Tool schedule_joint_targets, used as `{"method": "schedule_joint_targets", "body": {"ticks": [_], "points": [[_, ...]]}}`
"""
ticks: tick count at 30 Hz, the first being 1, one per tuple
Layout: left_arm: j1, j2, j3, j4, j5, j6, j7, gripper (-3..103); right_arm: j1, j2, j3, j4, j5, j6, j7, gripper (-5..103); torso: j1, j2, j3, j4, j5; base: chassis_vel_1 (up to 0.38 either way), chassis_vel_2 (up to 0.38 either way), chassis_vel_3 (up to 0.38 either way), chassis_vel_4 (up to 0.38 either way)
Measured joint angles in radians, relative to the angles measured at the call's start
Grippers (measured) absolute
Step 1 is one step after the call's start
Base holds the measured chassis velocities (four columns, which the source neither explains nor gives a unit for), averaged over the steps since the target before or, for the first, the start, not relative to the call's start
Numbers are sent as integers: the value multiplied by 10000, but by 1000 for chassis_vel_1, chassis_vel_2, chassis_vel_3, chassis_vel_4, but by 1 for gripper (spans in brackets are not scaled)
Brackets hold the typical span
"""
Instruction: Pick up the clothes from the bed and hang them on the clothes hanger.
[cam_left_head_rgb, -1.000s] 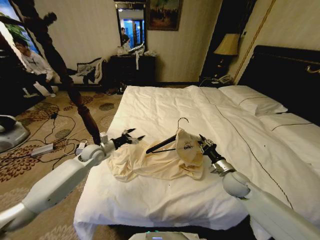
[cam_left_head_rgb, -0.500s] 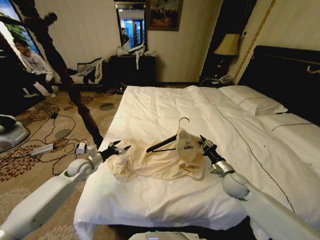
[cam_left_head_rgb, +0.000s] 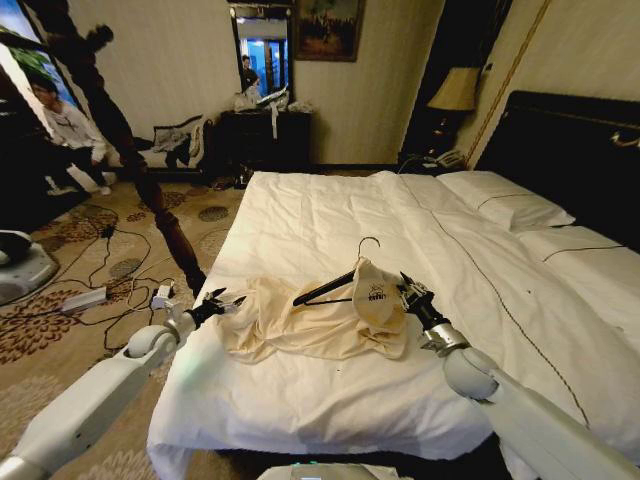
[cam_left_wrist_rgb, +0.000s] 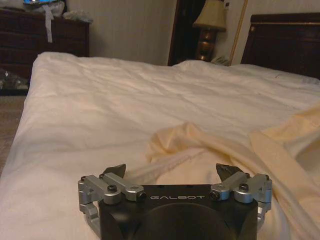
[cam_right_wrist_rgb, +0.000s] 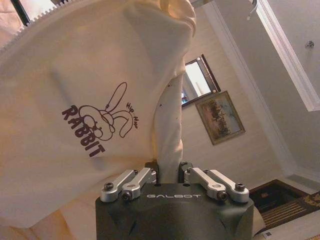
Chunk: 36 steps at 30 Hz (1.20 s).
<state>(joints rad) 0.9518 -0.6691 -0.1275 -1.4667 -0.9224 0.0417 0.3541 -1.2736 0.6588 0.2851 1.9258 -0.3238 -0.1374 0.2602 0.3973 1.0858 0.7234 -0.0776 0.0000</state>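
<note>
The cream shirt (cam_left_head_rgb: 300, 325) lies crumpled on the white bed (cam_left_head_rgb: 330, 210) near its foot. One end of it is lifted, showing a rabbit print (cam_left_head_rgb: 376, 293). My right gripper (cam_left_head_rgb: 405, 290) is shut on that raised fabric; in the right wrist view the cloth (cam_right_wrist_rgb: 75, 100) runs down between the closed fingers of the gripper (cam_right_wrist_rgb: 168, 167). The black clothes hanger (cam_left_head_rgb: 328, 286) pokes out of the raised part, hook up. My left gripper (cam_left_head_rgb: 222, 300) hovers open at the shirt's left end, by the bed's left edge. The left wrist view shows it (cam_left_wrist_rgb: 171, 170) wide open, with the shirt (cam_left_wrist_rgb: 200, 142) just beyond.
Pillows (cam_left_head_rgb: 505, 205) and a dark headboard (cam_left_head_rgb: 570, 150) are at the right. Left of the bed, cables and a power strip (cam_left_head_rgb: 85, 298) lie on the patterned carpet, and a dark slanted post (cam_left_head_rgb: 150, 190) stands there. A dresser (cam_left_head_rgb: 262, 135) is at the back wall.
My left arm has drawn back leftward and lower, from near the hanger to the shirt's left end at the bed's edge. The right gripper, shirt and hanger have barely moved.
</note>
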Motion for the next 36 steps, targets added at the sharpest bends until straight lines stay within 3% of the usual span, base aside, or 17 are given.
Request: {"method": "schedule_joint_targets", "body": {"ticks": [10, 12, 14, 15, 16, 20, 26, 29, 32, 34, 36], "points": [[103, -62, -22, 348, 15, -84, 118, 100, 31, -20, -50, -9, 0, -4, 0, 18, -1, 0, 0, -3, 0, 0, 0, 0, 0], [29, -65, -38, 392, 4, -192, 122, 90, -1, -21, -40, -7, 0, -4, 0, 18, 0, 0, 0, -2, -1, 0, 0, 0, 0], [1, -67, -59, 392, -13, -213, 117, 90, -5, -20, -38, -7, -2, -4, 0, 18, -1, 0, 0, -3, -1, 0, 0, 0, 0], [-67, -62, -131, 366, -105, -214, 53, 81, -10, -11, -36, -6, -4, -4, 2, 18, -1, 0, 1, -4, 1, 0, 0, 0, 0], [-115, -32, -151, 336, -185, -172, 13, 81, -10, -5, -36, -6, -5, -4, 4, 18, 0, 0, 0, -4, 1, 0, 0, 0, 0], [-236, 118, -38, 497, -204, -75, 62, 97, 35, 12, -58, -11, -7, -4, 11, 18, 0, 0, 0, -4, 4, 0, 0, 0, 0], [-224, 86, 229, 774, 176, 11, 504, 103, 57, -21, -60, -10, 11, -4, 24, 18, -1, 0, 0, -2, 0, 0, 0, 0, 0], [-319, 37, 348, 963, 281, -6, 590, 97, 57, -38, -59, -3, 17, -4, 31, 18, -1, 0, 1, -4, 0, 0, 0, 0, 0], [-388, 20, 386, 1048, 279, -47, 656, 81, 49, -41, -59, 13, 17, -6, 81, 18, 0, 0, 1, -3, 1, 0, 0, 0, 0], [-377, 33, 386, 1050, 268, -60, 683, 81, 47, -41, -59, 7, 17, -6, 105, 18, 0, 0, 1, -4, 1, 0, 0, 0, 0], [-280, 72, 361, 1050, 254, -121, 742, 70, 44, -31, -59, -9, 17, -7, 132, 18, 0, 0, 0, -5, 1, 0, 0, 0, 0]]}}
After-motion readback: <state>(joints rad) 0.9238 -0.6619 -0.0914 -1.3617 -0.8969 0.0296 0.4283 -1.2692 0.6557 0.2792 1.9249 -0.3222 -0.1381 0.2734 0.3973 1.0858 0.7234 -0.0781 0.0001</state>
